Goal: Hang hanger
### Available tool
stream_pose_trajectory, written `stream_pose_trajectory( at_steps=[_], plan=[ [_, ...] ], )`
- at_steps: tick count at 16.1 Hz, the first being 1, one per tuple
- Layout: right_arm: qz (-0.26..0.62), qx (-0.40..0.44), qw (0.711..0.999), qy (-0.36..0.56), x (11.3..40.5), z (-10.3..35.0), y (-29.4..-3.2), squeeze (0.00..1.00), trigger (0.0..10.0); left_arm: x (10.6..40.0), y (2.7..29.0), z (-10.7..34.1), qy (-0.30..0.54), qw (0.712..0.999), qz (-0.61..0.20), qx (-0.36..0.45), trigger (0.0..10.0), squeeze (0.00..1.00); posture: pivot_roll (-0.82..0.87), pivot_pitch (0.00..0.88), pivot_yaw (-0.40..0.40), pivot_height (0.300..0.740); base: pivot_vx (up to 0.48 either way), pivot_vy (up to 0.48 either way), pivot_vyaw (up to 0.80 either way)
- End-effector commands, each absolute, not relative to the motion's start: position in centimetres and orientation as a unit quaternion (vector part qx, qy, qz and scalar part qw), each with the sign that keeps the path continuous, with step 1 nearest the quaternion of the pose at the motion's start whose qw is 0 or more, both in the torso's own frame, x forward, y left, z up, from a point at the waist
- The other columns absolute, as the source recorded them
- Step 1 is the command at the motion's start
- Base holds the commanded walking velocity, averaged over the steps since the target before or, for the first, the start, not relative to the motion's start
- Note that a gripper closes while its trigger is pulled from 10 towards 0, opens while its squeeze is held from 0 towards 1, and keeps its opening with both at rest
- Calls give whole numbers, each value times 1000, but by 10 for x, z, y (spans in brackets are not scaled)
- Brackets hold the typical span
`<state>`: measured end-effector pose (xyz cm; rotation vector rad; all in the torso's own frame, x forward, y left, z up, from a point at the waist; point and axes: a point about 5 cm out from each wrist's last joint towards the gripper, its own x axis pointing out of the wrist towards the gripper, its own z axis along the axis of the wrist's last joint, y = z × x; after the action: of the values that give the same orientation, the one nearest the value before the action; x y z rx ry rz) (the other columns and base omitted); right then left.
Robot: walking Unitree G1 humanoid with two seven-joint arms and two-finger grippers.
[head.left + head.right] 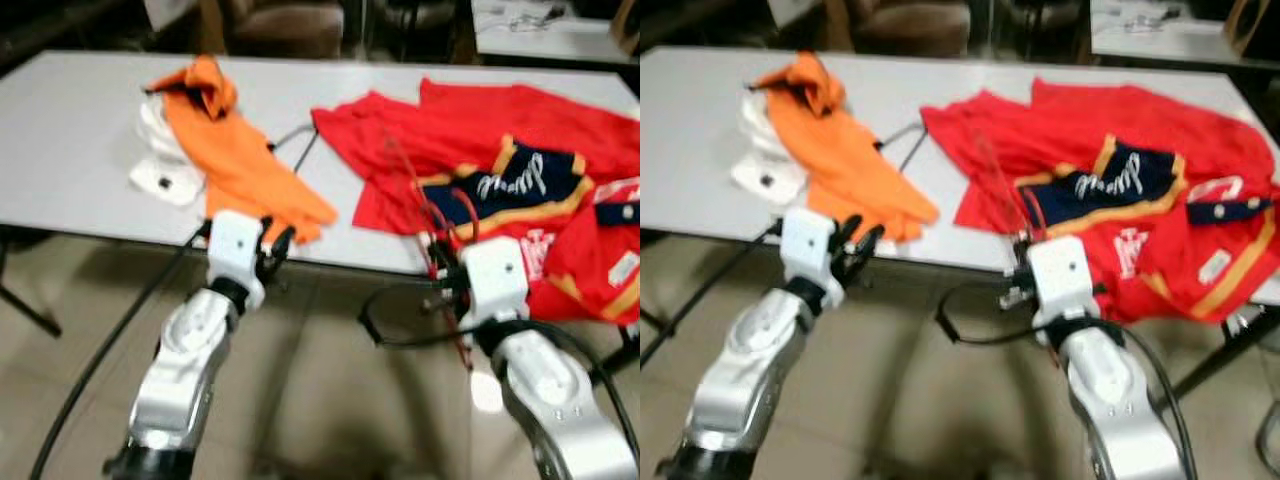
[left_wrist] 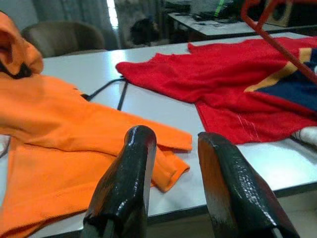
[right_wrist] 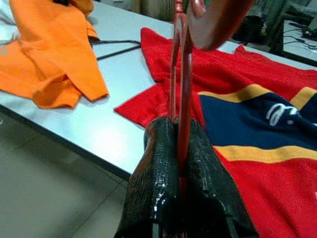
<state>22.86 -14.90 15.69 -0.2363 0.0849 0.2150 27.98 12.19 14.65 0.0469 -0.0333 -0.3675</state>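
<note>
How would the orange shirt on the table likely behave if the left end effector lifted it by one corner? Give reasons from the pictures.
The orange shirt lies creased and bunched on the table, so it would probably sag and drape. It looks thin, so likely light. The open left end effector might drag it before lifting it.

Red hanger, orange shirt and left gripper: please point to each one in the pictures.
red hanger [image 3: 184,89], right wrist view, on its thin bar above the fingers.
orange shirt [image 1: 232,160], left eye view, middle of the cloth.
left gripper [image 2: 176,168], left wrist view, midway between its fingertips.

On the table [image 1: 60,130], the shirt [image 1: 235,160] lies left of the jersey [image 1: 500,160], a cable [image 1: 295,145] between them.
</note>
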Motion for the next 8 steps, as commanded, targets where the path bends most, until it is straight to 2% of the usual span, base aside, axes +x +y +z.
stream_pose_trajectory(
  at_steps=[1,3,4,8],
  plan=[
    [95,-120,988,34,229,159,-155,0,10000,279,119,148,-20,982,-185,23,10000,0,-129,82,78,740,0,-446,669],
    [84,-117,989,30,228,160,-158,0,10000,279,118,148,-22,981,-190,24,10000,0,-133,80,85,740,0,-450,800],
    [77,-112,990,26,227,160,-159,0,10000,279,118,148,-21,981,-191,24,10000,0,-135,79,91,740,0,-446,413],
    [61,-92,994,15,224,162,-160,0,10000,281,118,150,-25,980,-197,29,10000,0,-138,84,100,740,0,-450,0]
  ],
)
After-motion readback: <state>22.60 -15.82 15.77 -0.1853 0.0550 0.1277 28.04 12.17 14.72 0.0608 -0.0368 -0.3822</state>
